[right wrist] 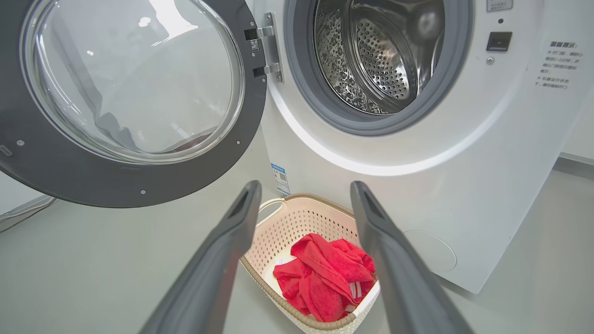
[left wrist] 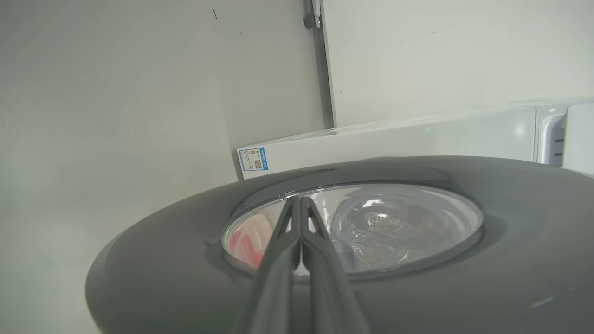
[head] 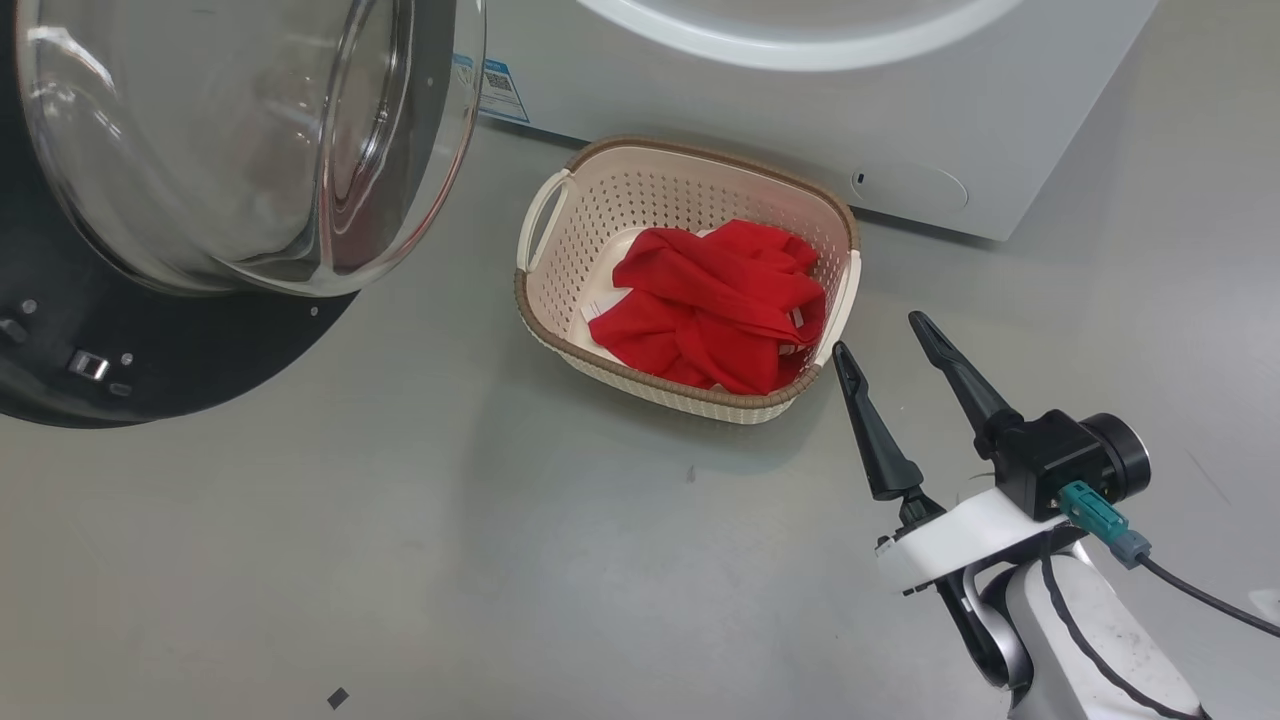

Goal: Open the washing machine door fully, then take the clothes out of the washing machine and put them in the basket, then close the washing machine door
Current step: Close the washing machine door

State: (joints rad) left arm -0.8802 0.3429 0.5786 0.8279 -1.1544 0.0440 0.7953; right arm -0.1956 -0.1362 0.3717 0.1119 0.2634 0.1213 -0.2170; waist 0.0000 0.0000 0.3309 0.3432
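Observation:
The washing machine door (head: 150, 370) stands swung open at the upper left, its glass bowl bulging toward me. The washing machine (head: 800, 100) is behind, and its steel drum (right wrist: 380, 55) shows no fabric. The cream basket (head: 560, 300) sits on the floor in front of it, with the red clothes (head: 715, 305) bunched inside. My right gripper (head: 878, 335) is open and holds nothing, just right of the basket; in its own wrist view the right gripper (right wrist: 306, 185) points over the basket (right wrist: 287, 222). My left gripper (left wrist: 297, 200) is shut and empty, over the outer face of the door (left wrist: 464, 287) at its glass window.
Grey floor lies all around the basket. A small dark scrap (head: 338, 697) lies near the bottom left. A round service cover (head: 910, 187) sits low on the machine's front. A cable (right wrist: 23, 211) runs along the floor under the door.

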